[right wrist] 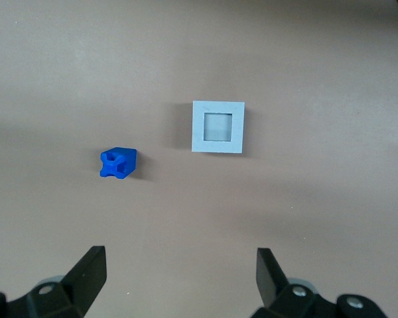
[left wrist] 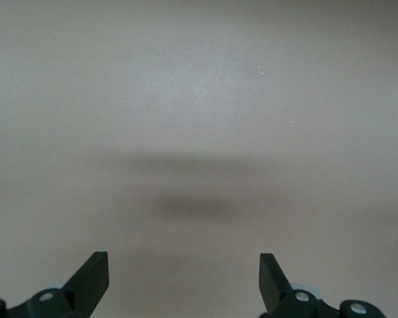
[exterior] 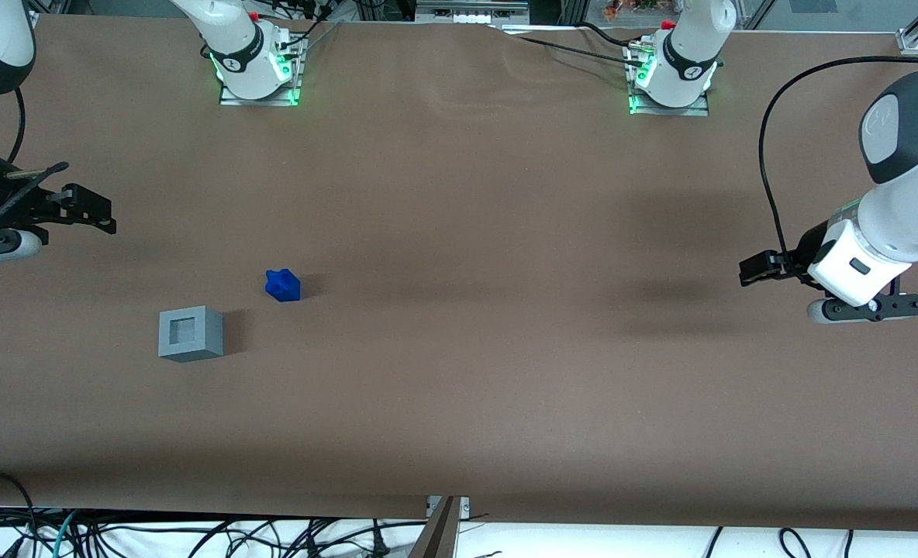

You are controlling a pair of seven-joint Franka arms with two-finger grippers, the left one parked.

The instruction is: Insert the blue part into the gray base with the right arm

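The blue part (exterior: 282,285) (right wrist: 117,163) lies by itself on the brown table, its knobbly cross-shaped end showing in the right wrist view. The gray base (exterior: 190,333) (right wrist: 198,127) stands a short way from it, nearer the front camera, with its square recess facing up and nothing in it. My right arm's gripper (exterior: 106,215) (right wrist: 179,255) hangs above the table toward the working arm's end, farther from the front camera than both pieces. It is open, with only bare table between its fingers.
The brown table (exterior: 459,403) stretches wide around the two pieces. Two arm bases with green lights (exterior: 256,74) (exterior: 670,81) are bolted along its back edge. Loose cables (exterior: 195,535) lie below the front edge.
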